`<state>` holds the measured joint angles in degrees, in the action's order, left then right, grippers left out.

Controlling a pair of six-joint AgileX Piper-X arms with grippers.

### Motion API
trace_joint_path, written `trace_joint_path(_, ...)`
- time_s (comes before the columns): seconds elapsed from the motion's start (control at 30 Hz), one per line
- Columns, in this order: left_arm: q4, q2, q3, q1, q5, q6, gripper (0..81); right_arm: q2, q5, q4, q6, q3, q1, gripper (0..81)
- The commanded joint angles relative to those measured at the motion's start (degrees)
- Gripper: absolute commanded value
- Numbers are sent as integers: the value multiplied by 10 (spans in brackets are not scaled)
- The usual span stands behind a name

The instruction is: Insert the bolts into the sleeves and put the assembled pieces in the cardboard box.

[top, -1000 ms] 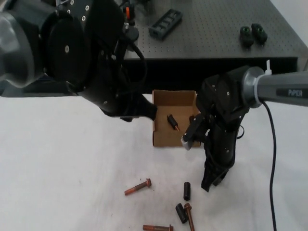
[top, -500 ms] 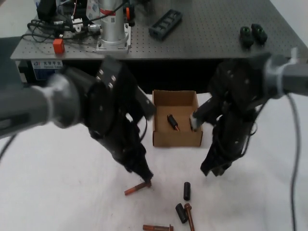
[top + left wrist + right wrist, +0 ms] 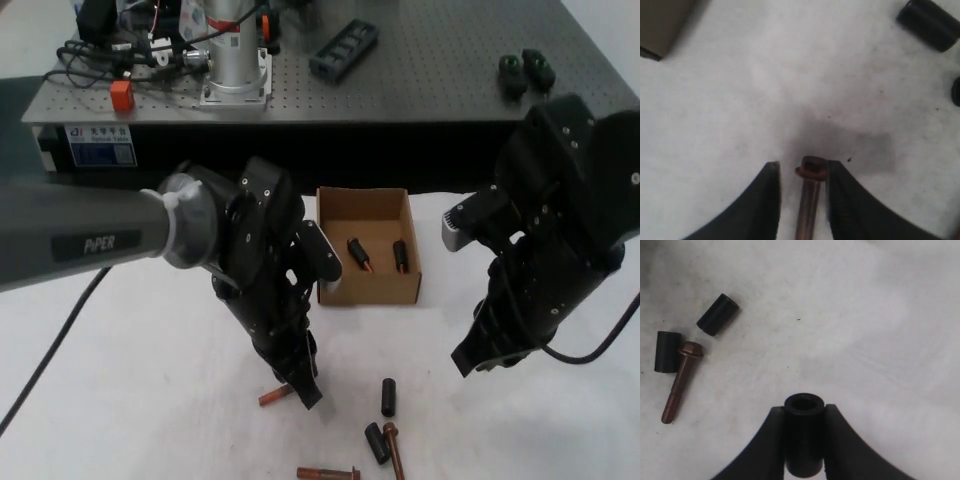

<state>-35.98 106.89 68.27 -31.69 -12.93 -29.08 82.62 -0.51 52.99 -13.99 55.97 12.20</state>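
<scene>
Copper bolt [image 3: 809, 200] between parted left jaws, right jaws gripping black sleeve [image 3: 804, 435]

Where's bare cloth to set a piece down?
Widest free patch: white cloth left of the left arm. Also the strip between the cardboard box front and the loose sleeves. Crowded: near edge, where sleeves and bolts cluster beside the left gripper.

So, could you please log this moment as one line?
left gripper: open around bolt | right gripper: shut on sleeve | cardboard box: two pieces
</scene>
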Motion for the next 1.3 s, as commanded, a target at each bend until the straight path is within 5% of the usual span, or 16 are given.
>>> trace_joint_path(0.0,-5,8,9,0,-28,-41,234,-7,-5,-6,8,-5,-2,8)
trace_joint_path(0.63,-18,27,9,0,8,-61,230,-7,-5,-6,12,-5,-2,8)
trace_joint_path(0.9,-29,27,10,0,8,-61,142,-7,-5,-6,12,-5,-2,8)
trace_joint_path(1.03,-31,27,10,0,8,-60,8,-7,-5,-6,12,-5,-2,8)
trace_joint_path(1.27,-25,9,21,0,15,14,6,-21,-88,-46,17,-14,-2,8)
